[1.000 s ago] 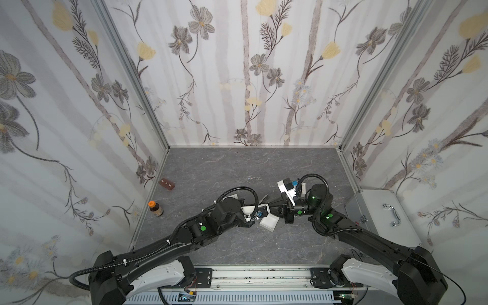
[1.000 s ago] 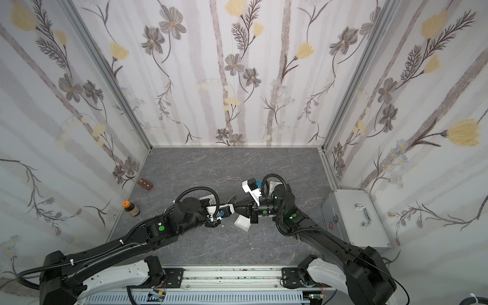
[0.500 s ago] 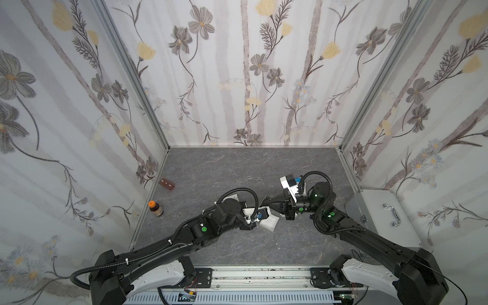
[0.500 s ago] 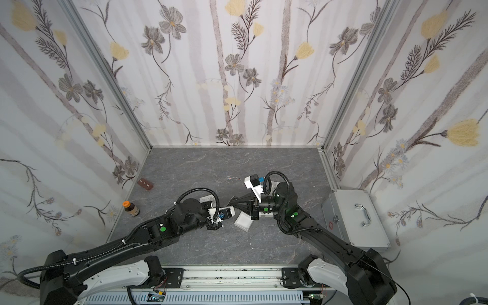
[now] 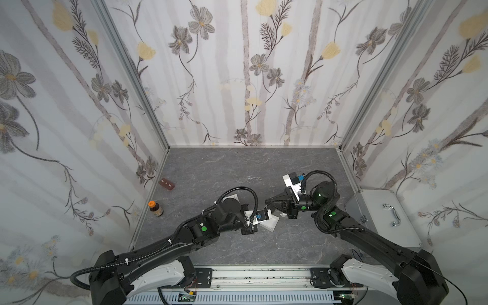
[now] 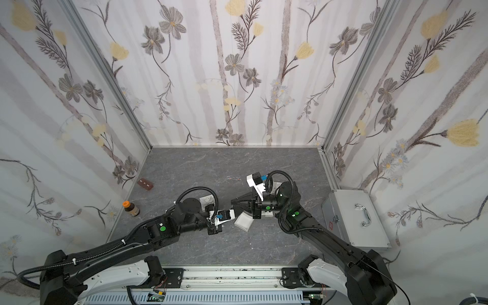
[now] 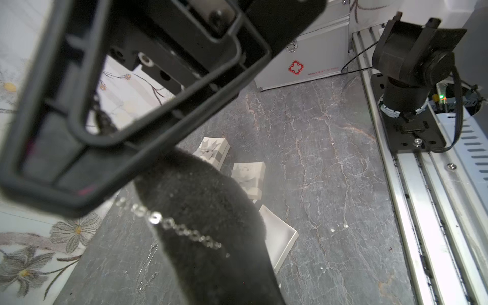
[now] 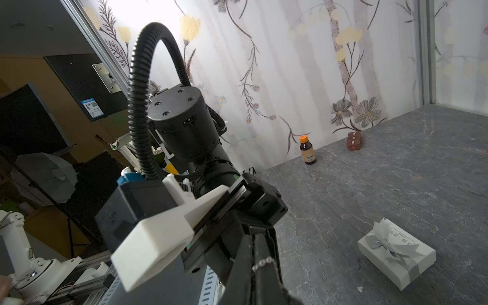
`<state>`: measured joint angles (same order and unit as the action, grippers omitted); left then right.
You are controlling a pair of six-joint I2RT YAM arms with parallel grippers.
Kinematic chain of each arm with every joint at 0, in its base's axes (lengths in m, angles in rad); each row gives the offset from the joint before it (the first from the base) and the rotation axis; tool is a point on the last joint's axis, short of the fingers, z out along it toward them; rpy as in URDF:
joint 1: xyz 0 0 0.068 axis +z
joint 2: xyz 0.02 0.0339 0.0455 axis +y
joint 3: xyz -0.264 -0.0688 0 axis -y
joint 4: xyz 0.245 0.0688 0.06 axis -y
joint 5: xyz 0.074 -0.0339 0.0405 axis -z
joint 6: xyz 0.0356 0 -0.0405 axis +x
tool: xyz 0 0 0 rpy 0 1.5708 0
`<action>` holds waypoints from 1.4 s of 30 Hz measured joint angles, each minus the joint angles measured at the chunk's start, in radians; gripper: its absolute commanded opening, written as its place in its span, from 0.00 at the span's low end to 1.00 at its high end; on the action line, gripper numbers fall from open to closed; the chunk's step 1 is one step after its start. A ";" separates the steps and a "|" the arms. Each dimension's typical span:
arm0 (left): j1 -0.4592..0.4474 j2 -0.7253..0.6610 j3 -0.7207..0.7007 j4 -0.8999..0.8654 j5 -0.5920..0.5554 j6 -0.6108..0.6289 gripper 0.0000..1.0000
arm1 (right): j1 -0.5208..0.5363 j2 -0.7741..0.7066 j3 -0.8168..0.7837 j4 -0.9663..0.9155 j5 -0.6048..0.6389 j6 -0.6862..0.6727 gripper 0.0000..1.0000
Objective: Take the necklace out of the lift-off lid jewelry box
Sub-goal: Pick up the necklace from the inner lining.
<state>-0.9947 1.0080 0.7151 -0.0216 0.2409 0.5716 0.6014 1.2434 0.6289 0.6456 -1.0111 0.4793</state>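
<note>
The necklace [image 7: 182, 231], a strand of clear beads, hangs in the air between my two grippers. In the left wrist view it lies across the blurred black fingers of my left gripper [image 7: 190, 190], which is shut, and its end runs into them. My right gripper [image 8: 253, 237] is shut too, with a few links of the necklace [image 8: 264, 263] coming out of the seam between its fingers. In both top views the right gripper [image 5: 268, 202] points left and crosses over the left gripper's fingers. The open white jewelry box [image 5: 270, 224] lies on the floor just below them.
White gift boxes with grey bows [image 7: 212, 153] [image 7: 249, 177] [image 8: 396, 253] sit near both arms. A thin chain [image 7: 146, 266] lies on the grey floor. An orange-capped bottle [image 5: 155, 208] and a brown block [image 5: 167, 184] stand by the left wall. A silver case [image 5: 383, 216] is at the right.
The right arm has drawn back a little to the right and risen slightly. The left gripper has turned and shifted slightly toward the front, and the open box has stayed where it was.
</note>
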 measured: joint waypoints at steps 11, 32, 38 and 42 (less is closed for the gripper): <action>0.008 0.069 0.090 -0.114 0.135 -0.030 0.00 | -0.006 -0.009 0.046 -0.065 0.000 -0.017 0.00; 0.007 0.114 0.113 -0.180 0.311 -0.061 0.00 | -0.075 0.082 0.248 -0.183 0.107 -0.054 0.02; 0.007 0.041 0.051 -0.124 0.289 -0.100 0.00 | -0.100 0.163 0.333 -0.278 0.201 -0.072 0.01; 0.007 -0.020 0.002 -0.064 0.195 -0.166 0.00 | -0.114 0.240 0.389 -0.370 0.282 -0.084 0.00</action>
<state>-0.9874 0.9878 0.7174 -0.0853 0.4358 0.4061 0.4870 1.4837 1.0180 0.2752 -0.7288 0.3950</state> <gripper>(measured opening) 0.051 0.048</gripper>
